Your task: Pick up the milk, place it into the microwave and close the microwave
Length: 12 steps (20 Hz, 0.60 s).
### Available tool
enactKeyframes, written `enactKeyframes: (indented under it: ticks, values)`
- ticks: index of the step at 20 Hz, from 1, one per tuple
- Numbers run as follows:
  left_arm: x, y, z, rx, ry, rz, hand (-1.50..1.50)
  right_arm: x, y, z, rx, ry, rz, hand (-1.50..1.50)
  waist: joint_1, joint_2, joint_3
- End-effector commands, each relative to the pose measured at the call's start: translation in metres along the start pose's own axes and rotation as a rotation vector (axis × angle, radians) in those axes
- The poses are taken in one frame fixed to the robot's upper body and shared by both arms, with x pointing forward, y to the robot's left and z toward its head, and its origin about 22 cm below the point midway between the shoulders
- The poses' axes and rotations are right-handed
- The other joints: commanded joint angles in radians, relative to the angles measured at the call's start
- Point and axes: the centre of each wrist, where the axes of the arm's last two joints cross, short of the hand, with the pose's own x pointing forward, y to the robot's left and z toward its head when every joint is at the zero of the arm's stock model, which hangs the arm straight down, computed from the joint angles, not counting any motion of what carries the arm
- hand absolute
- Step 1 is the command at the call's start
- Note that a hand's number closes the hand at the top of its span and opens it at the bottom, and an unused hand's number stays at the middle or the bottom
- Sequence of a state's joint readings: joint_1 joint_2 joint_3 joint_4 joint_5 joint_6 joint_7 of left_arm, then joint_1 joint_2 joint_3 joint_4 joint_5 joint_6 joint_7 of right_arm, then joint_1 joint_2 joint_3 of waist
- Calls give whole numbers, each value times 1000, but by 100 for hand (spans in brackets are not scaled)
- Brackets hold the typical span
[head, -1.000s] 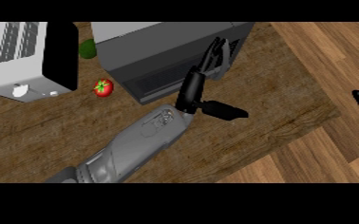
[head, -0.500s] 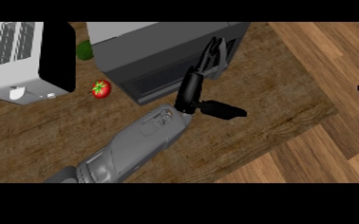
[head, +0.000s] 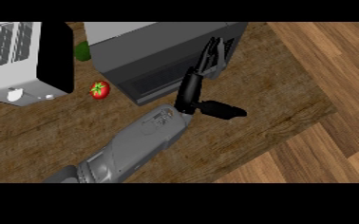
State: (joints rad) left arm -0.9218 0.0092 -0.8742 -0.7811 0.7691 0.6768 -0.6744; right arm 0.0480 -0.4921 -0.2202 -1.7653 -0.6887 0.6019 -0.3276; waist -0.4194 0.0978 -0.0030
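Note:
The dark grey microwave (head: 157,52) stands at the back of the wooden counter (head: 266,99), and its door looks closed. My left hand (head: 191,92) reaches up from the lower left. Its straight fingers (head: 210,59) lie against the microwave's right front corner, and the thumb (head: 223,109) sticks out to the right over the counter. The hand is open and holds nothing. No milk shows anywhere in the view. My right hand is out of the picture.
A white appliance (head: 21,61) with a black side panel stands at the far left. A red tomato (head: 99,89) lies between it and the microwave, with a green object (head: 82,51) behind it. The counter's edge (head: 308,118) runs diagonally at the right, with wooden floor (head: 316,52) beyond.
The left hand has stayed against the microwave with barely any movement. A small dark shape at the right edge has slipped out of view.

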Motion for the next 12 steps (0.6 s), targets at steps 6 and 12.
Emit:
enactKeyframes:
  ticks: [6, 12]
  values:
    - [4, 0, -15, 23, 11, 4, -150, 5, -3, -6, 35, 9, -18, -150, -14, 8, 1]
    - [0, 1, -13, 33, 19, 6, -150, 6, -3, -11, 49, 3, -36, -150, -11, 8, 1]
